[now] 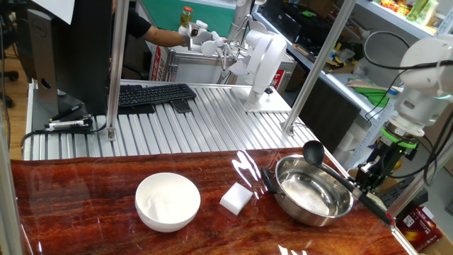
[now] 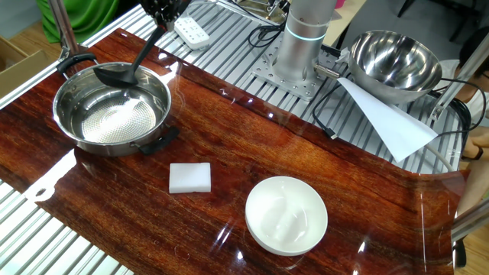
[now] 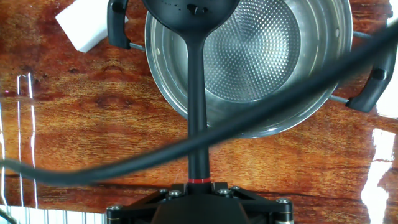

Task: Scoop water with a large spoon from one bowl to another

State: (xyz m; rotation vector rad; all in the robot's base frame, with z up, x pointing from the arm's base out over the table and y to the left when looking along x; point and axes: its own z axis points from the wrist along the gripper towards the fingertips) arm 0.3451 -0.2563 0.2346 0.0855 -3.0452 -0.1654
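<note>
The glossy reddish-brown wooden table [image 1: 106, 191] carries everything of concern and shows strong light reflections along its surface. Behind it runs a ribbed grey metal bench [image 1: 205, 117] with a black computer keyboard [image 1: 152, 94] lying on it.

The wide shiny stainless-steel bowl with small black side handles [image 2: 113, 111] sits at one end of the table; its floor is finely dimpled. No water can be made out in it with certainty, only a bright sheen on the metal.

The plain round white bowl with thick smooth walls [image 1: 168, 201] stands well apart from the steel bowl, nearer the opposite end of the table. Its contents cannot be told.

The black ladle with a deep round cup and a long thin handle [image 3: 198, 93] hangs over the steel bowl, its cup at the bowl's rim and raised above the bowl floor. The handle slopes up from the cup to the arm. Whether the cup holds water cannot be seen.

The white rectangular block [image 2: 190, 177] lies flat on the table between the two bowls, closer to the steel one, touching neither.

The two-finger gripper [image 3: 198, 193] is clamped on the ladle handle partway along it, just behind the thin red band [image 3: 198, 182] on the handle.

A dark cable [image 3: 249, 124] crosses the hand view in front of the ladle handle.
</note>
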